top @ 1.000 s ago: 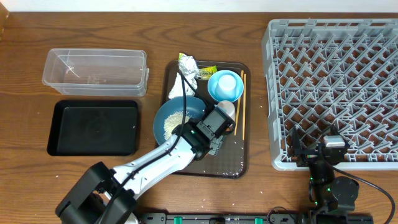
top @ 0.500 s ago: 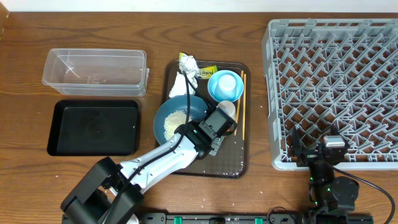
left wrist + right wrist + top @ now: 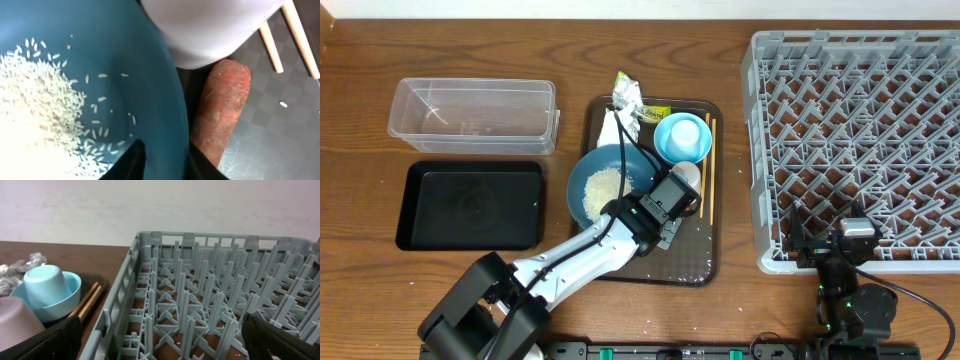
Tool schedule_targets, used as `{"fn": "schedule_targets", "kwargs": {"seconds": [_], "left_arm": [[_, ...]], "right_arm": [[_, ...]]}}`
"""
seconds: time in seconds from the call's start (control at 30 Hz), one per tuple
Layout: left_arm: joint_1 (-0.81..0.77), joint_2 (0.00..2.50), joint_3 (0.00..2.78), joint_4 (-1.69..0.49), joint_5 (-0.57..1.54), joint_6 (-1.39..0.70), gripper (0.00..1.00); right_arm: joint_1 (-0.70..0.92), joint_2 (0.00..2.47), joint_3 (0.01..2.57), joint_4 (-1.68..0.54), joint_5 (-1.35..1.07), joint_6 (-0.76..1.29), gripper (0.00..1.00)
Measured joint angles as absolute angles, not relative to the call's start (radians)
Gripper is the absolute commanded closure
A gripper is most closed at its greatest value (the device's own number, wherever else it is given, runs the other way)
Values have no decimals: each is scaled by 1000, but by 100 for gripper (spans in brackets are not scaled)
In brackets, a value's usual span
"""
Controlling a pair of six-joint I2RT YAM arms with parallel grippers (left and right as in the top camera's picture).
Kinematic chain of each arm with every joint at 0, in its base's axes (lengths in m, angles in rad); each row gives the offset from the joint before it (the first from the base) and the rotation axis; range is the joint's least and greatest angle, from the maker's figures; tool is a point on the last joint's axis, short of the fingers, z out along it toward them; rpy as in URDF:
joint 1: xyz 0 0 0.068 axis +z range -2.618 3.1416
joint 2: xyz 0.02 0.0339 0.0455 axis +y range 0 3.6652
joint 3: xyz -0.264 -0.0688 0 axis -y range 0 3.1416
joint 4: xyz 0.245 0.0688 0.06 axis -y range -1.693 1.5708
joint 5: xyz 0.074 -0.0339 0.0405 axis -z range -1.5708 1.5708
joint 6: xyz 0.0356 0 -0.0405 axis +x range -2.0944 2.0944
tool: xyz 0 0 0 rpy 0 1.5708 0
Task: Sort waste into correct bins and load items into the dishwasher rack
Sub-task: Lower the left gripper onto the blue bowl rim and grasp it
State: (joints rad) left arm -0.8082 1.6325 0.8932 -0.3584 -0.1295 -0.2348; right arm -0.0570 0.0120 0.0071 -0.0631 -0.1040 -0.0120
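Note:
The large blue bowl (image 3: 605,185) sits on the brown tray (image 3: 705,255) with a heap of white rice (image 3: 602,190) inside. My left gripper (image 3: 648,193) is shut on its right rim, one finger inside and one outside (image 3: 162,150). An orange carrot (image 3: 220,107) lies just outside that rim, under a whitish cup (image 3: 686,175). The chopsticks (image 3: 709,170) lie along the tray's right side. A small light-blue bowl (image 3: 682,138) holds a light-blue cup. My right gripper (image 3: 160,340) hangs open at the near edge of the grey rack (image 3: 855,140).
Crumpled foil (image 3: 625,93), a yellow-green packet (image 3: 655,113) and white tissue (image 3: 610,135) crowd the tray's back left. The clear tub (image 3: 470,112) and the black bin (image 3: 470,205) stand to the left of the tray. The rack holds only pegs.
The left jaws have narrowed onto the blue bowl's rim. The bowl has shifted toward the back of the tray and nudged the foil back. The right arm has not moved.

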Motion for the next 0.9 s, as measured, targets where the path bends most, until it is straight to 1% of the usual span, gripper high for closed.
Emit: {"fn": "schedule_targets", "kwargs": {"seconds": [0.1, 0.13, 0.2, 0.23, 0.43, 0.9], "left_arm": [[-808, 1633, 893, -358, -130, -233, 81], [-808, 1633, 893, -359, -130, -233, 88], [-808, 1633, 893, -358, -129, -233, 93], [-808, 1633, 893, -354, -125, -226, 94], [-810, 1627, 895, -355, -130, -223, 94], [-808, 1476, 894, -381, -130, -229, 94]], "right_arm": [[-57, 12, 7, -63, -104, -12, 1], [-57, 12, 7, -63, -104, -12, 1], [-57, 12, 7, -63, -104, -12, 1], [-57, 12, 7, -63, -104, -12, 1], [-57, 12, 7, -63, -104, -12, 1], [-57, 12, 7, -63, -104, -12, 1]]}}
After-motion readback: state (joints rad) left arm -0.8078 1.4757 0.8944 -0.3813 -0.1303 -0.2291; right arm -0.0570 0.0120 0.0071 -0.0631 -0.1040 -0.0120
